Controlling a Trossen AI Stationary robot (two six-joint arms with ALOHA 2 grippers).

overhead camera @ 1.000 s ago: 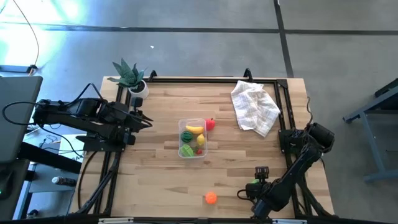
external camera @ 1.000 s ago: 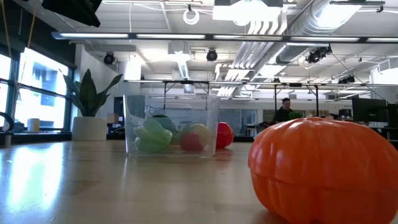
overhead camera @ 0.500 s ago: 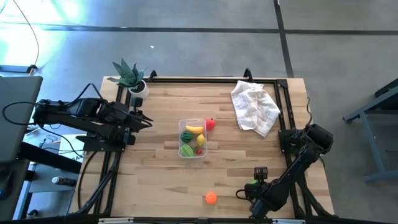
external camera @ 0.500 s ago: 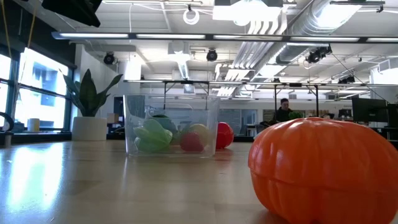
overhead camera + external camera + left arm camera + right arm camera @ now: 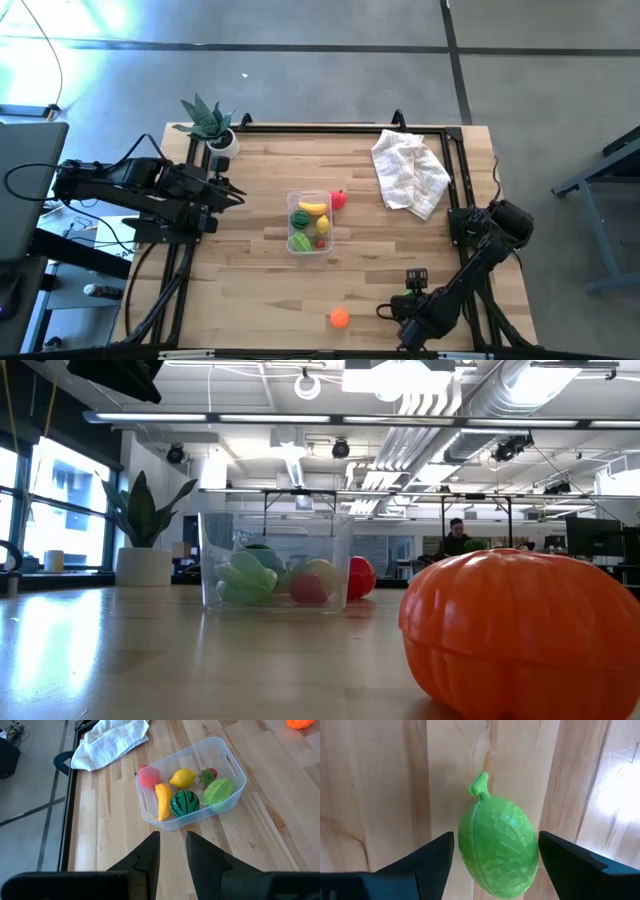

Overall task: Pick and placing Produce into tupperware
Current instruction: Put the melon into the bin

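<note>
I see my right gripper [image 5: 400,303] at five o'clock near the counter [image 5: 250,270] edge, fingers spread either side of a pebbled light green piece [image 5: 498,852]. It has crept slightly inward since before. Left gripper [image 5: 171,851] waits slightly open at nine o'clock. The tupperware [image 5: 310,223] sits centre, a red fruit against its right side, open boards elsewhere; the orange [image 5: 339,318] lies at six.

One camera hangs high up and looks straight down on the whole table [image 5: 250,200]. Another sits low on the wood, very near the orange toy [image 5: 520,630], and looks level across to the clear tub [image 5: 275,565] and the room behind. The left wrist camera looks down at that same tub from close by. The right wrist camera looks straight down, very close, at a green fruit [image 5: 497,847].
</note>
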